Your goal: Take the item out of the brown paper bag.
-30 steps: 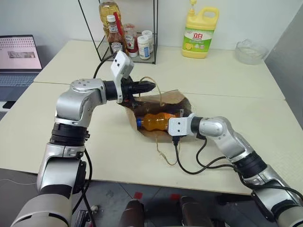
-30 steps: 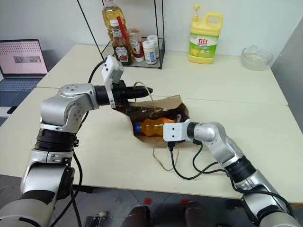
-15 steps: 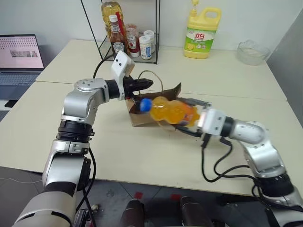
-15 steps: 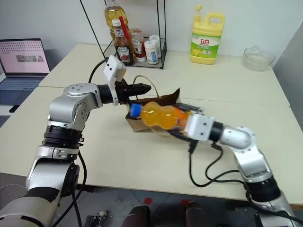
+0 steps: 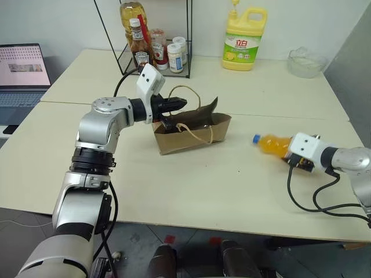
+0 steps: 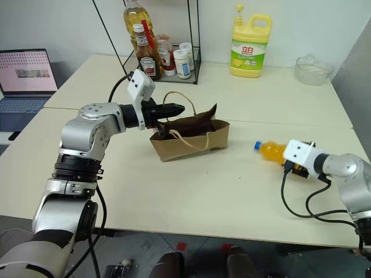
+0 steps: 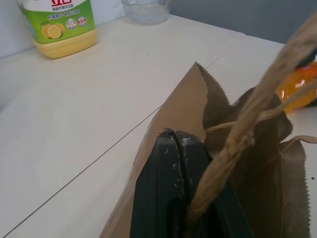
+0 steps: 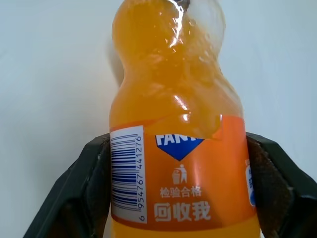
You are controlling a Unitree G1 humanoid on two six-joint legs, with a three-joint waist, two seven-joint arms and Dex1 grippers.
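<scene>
Setting: a lab or office mocked up with kitchen goods. Pale cream tables [image 5: 174, 197] pushed together, an open laptop [image 5: 22, 72] (screen lit), a black wire rack [image 5: 152, 35] of condiment bottles, a yellow detergent jug [image 5: 244, 36].

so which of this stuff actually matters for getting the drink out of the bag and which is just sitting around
Part of the job:
- orange drink bottle, held in the right hand
- brown paper bag, its edge pinched by the left hand

Just lying about:
- yellow detergent jug
- ketchup bottle in the wire rack
- glass bowl
- laptop
</scene>
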